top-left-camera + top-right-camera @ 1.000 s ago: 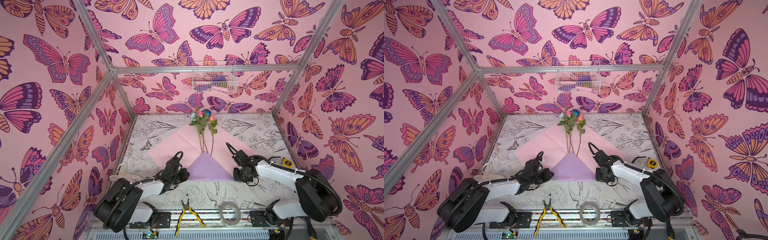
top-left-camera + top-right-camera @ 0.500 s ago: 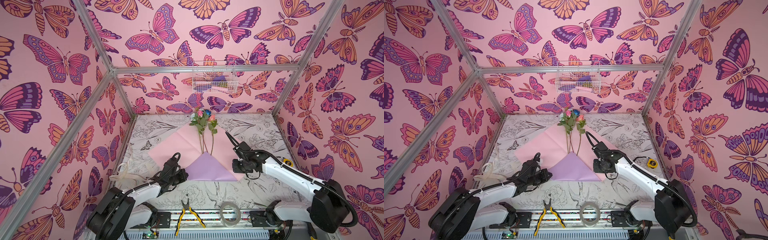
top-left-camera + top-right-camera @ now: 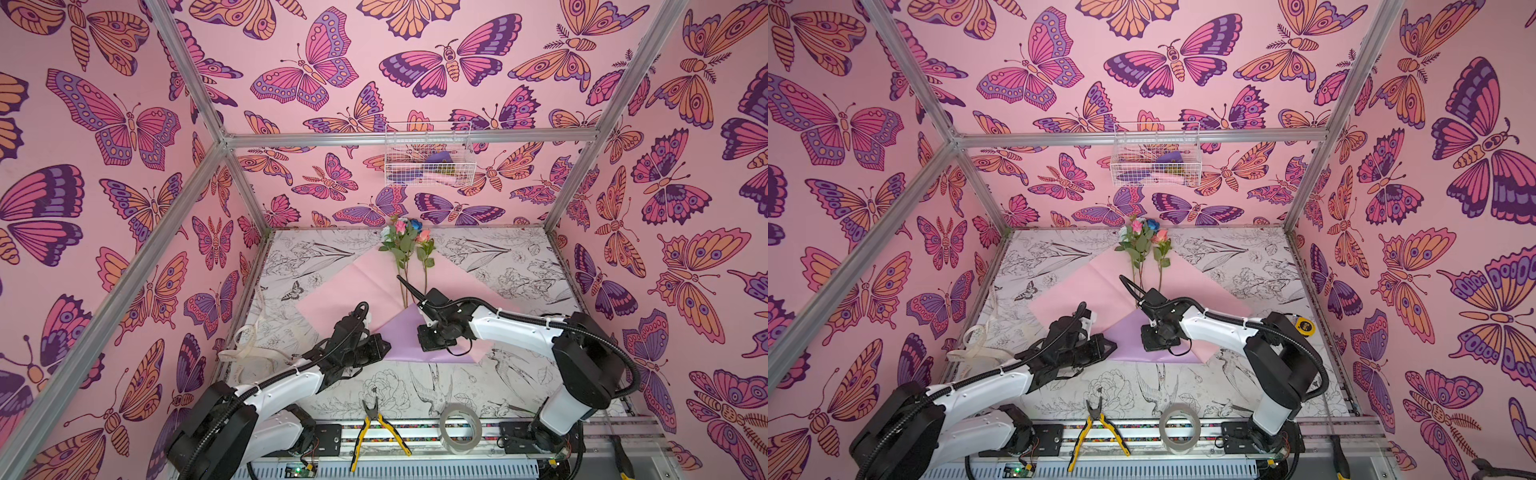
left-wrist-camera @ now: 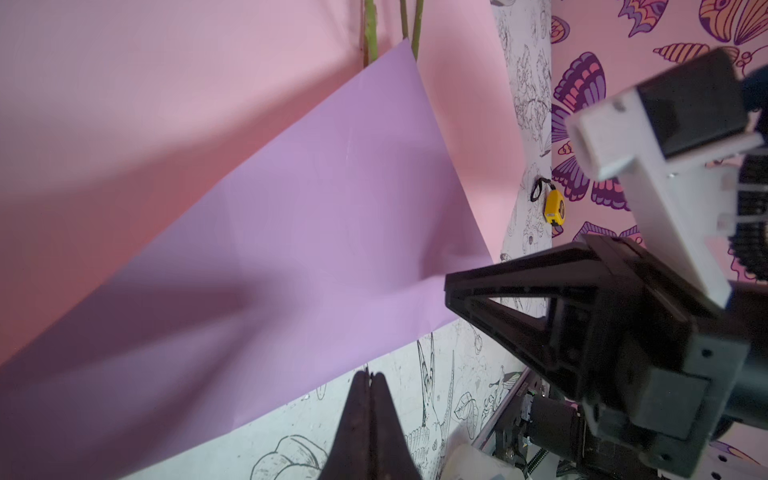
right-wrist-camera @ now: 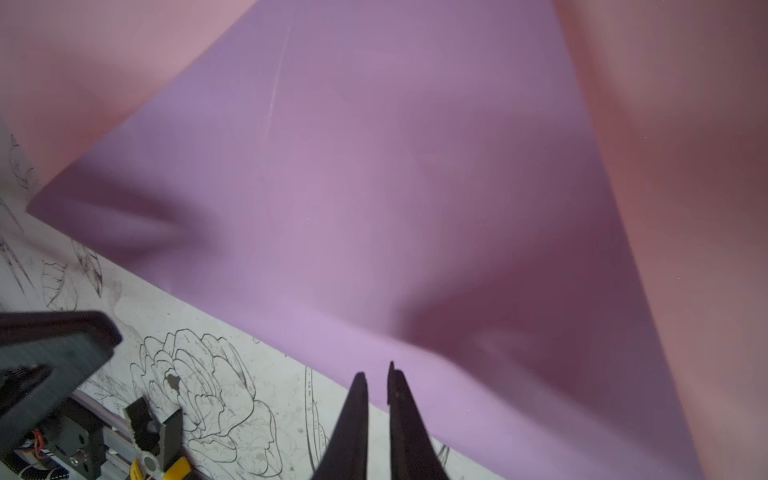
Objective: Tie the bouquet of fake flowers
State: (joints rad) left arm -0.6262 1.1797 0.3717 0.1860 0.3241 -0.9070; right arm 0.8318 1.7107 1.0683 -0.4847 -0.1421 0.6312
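Observation:
The fake flowers (image 3: pixel 405 241) (image 3: pixel 1144 241) lie on an unrolled pink paper sheet (image 3: pixel 345 291), heads towards the back wall. The sheet's near corner is folded up over the stem ends as a lilac flap (image 3: pixel 401 336) (image 4: pixel 311 232) (image 5: pixel 374 187). A cream ribbon (image 3: pixel 253 349) lies loose on the table's left, apart from the paper. My left gripper (image 3: pixel 387 346) (image 4: pixel 370 376) is shut and empty at the flap's left end, by the fold edge. My right gripper (image 3: pixel 432 350) (image 5: pixel 376 372) hovers over the fold edge, jaws a narrow gap apart with nothing between them.
Yellow-handled pliers (image 3: pixel 376 424) and a tape roll (image 3: pixel 459 428) lie on the front rail. A yellow tape measure (image 3: pixel 1304 326) sits by the right wall. A white wire basket (image 3: pixel 428 160) hangs on the back wall. The walls stand close on three sides.
The right gripper has swung left from the paper's right corner to above the lilac flap. The left gripper has edged right to the flap's left end. The paper and flowers have not moved.

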